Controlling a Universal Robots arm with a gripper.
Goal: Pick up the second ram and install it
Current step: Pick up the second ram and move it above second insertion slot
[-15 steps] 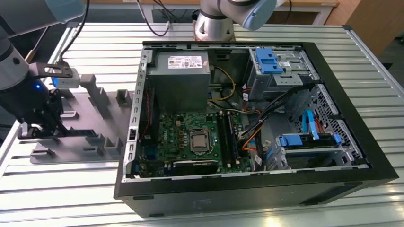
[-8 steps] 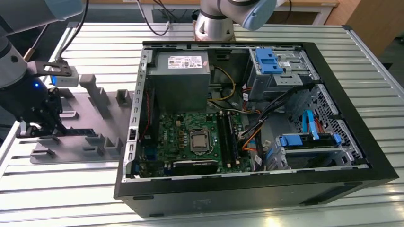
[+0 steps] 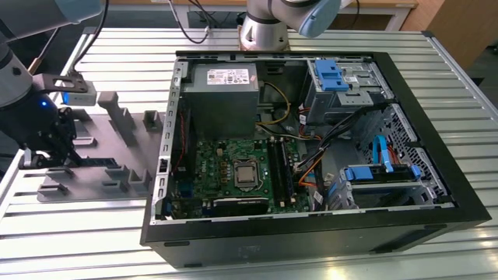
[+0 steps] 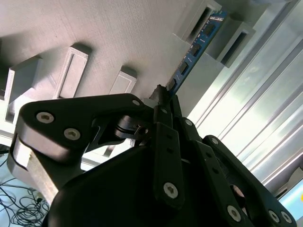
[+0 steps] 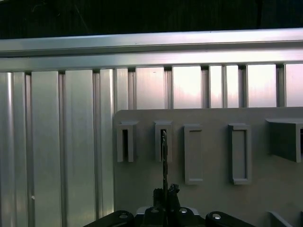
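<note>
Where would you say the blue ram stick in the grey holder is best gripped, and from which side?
I'd pinch the second ram across its flat faces, on the stretch outside the slot of the grey holder, coming from above: it stands on edge. The gripper is shut on it so.

The exterior view looked down steeply on the holder tray and case; both wrist views sat close over that tray, sharing my gripper and the second ram.
</note>
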